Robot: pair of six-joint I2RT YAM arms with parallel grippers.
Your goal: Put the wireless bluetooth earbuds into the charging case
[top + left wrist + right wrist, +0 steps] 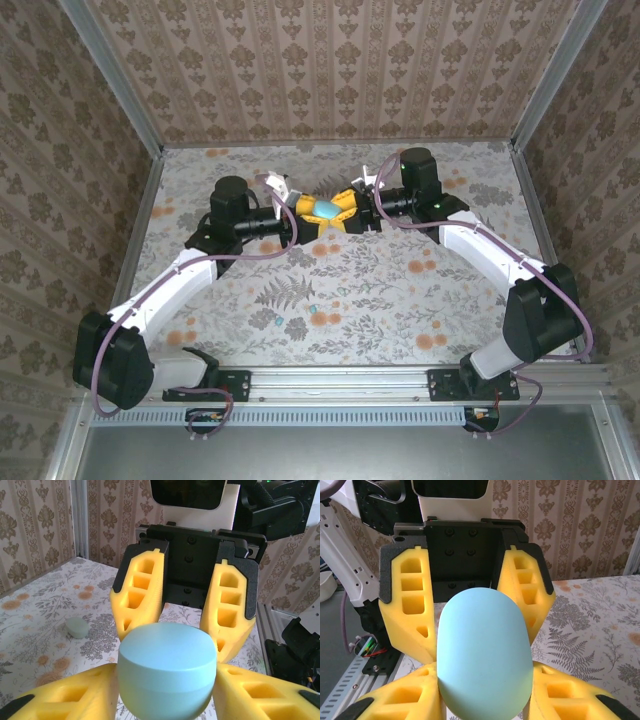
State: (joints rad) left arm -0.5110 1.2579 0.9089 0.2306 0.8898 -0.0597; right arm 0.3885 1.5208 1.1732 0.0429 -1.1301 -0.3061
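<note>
Both grippers had closed on the charging case [328,210] from opposite sides and met over the far middle of the table [430,300]. We saw the left gripper [167,685] with its yellow fingers [65,697] pressed to either side of the pale blue case. The right gripper [484,682] held the same case in the same way, its fingers [580,697] flanking the rounded shell. In each wrist view the other arm's fingers stood just behind the case and hugged its far half. The case was shut and hung above the flowered cloth, touching nothing but the pads.

The wireless bluetooth earbuds [318,320] lay on the table nearer the arm bases, well apart from the case. They showed as tiny teal specks, too small for us to make out further. A pale green rounded piece [76,628] sat on the cloth near the wall.
</note>
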